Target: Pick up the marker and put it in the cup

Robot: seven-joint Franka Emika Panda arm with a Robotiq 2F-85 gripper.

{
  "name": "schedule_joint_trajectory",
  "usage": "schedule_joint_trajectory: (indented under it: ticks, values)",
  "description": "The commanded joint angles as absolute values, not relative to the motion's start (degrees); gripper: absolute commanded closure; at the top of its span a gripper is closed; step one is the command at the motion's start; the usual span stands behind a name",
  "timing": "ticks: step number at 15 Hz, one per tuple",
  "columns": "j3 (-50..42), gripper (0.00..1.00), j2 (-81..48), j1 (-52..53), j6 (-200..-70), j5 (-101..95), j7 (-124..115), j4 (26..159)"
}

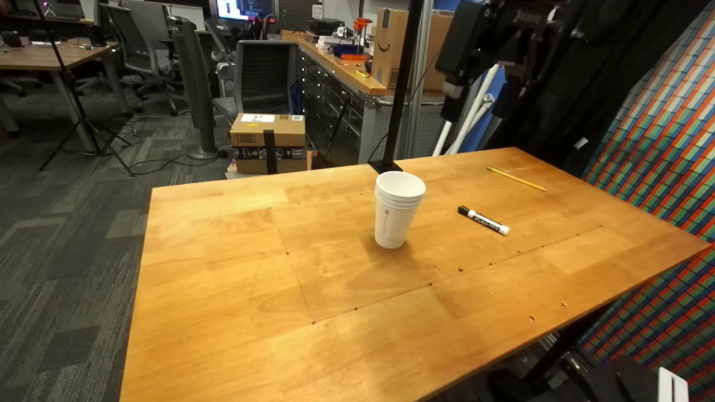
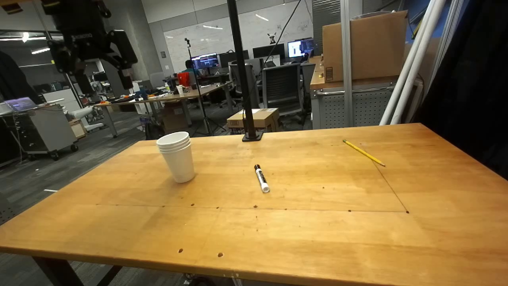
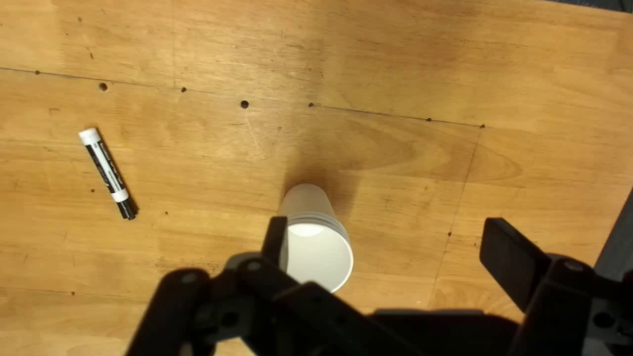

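The marker (image 1: pixel 484 221), white and black with a black cap and a white end, lies on the table in both exterior views (image 2: pixel 261 178). In the wrist view the marker (image 3: pixel 105 170) lies at the left, apart from the gripper. The white paper cup (image 1: pixel 395 218) stands upright on the table; several rims show, so it looks like a nested stack (image 2: pixel 177 159). In the wrist view the cup (image 3: pixel 321 252) is partly hidden behind the left finger. My gripper (image 3: pixel 385 242) is open and empty, high above the table in both exterior views (image 1: pixel 472 114) (image 2: pixel 106 84).
A yellow pencil (image 1: pixel 516 178) lies on the wooden table (image 1: pixel 251 346), beyond the marker from the cup. A black post (image 2: pixel 240 71) rises from the table's back edge behind the cup. Cardboard boxes (image 2: pixel 365 47) and chairs stand behind the table.
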State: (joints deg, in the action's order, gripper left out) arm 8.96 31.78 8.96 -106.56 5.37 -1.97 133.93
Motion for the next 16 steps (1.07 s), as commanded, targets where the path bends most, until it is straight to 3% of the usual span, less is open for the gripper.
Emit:
schedule_joint_trajectory:
  ticks: [1,16]
  values:
    - [8.7,0.00,31.9,8.9,-106.2,5.1,-1.9,133.9]
    - [-6.9,0.00,30.8,5.9,-109.0,0.1,27.4,133.2]
